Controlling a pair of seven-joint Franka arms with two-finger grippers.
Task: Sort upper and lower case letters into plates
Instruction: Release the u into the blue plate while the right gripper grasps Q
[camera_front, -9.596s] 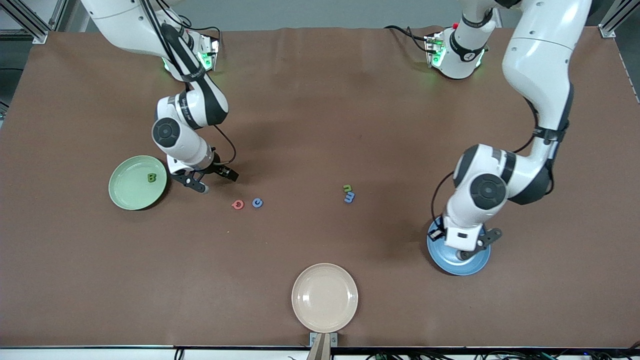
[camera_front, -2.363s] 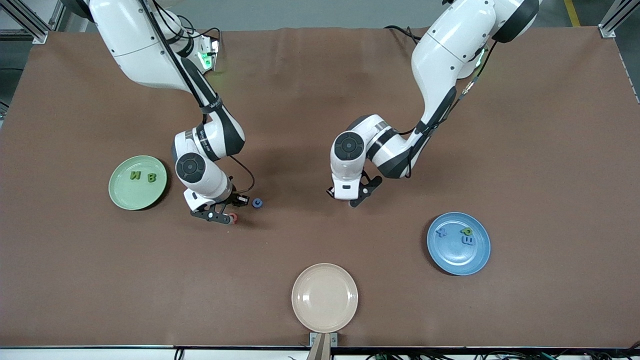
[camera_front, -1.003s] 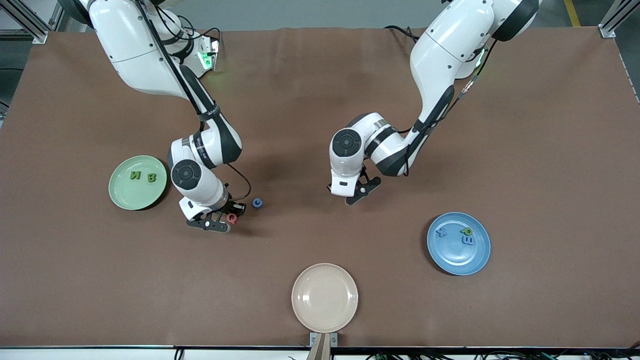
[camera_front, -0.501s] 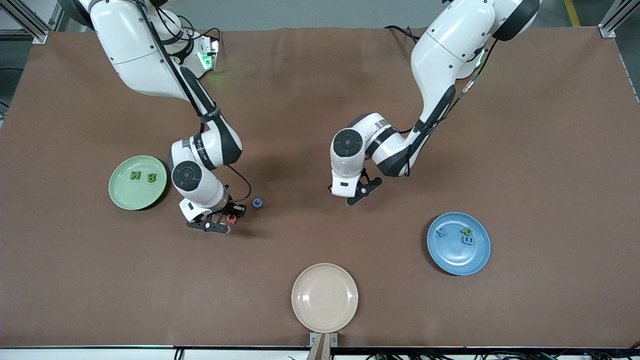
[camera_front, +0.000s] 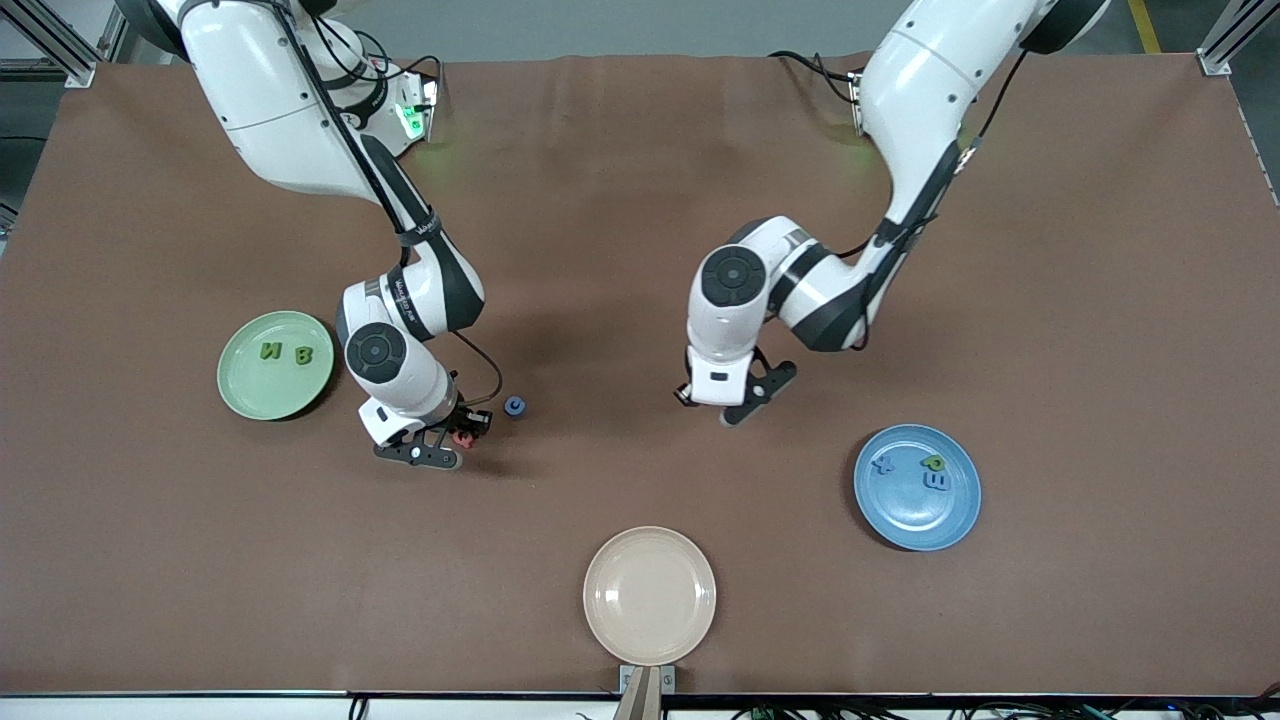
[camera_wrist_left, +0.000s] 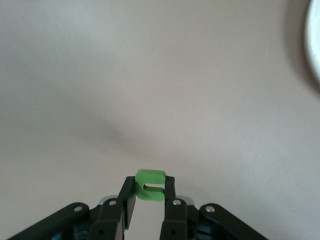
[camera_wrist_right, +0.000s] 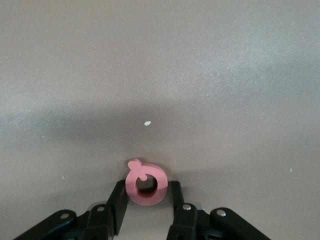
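Brown matting covers the surface. Right hand (camera_wrist_right: 145, 205) is part open around a pink letter Q (camera_wrist_right: 145, 184), low over the mat beside the blue letter c (camera_front: 514, 406). Left hand (camera_wrist_left: 148, 205) pinches a green letter (camera_wrist_left: 150, 184) by its edges; which letter is unclear. Both look light, stiff and easily twisted. Green plate (camera_front: 240, 385) and blue plate (camera_front: 900, 520) lie well apart from either hand.
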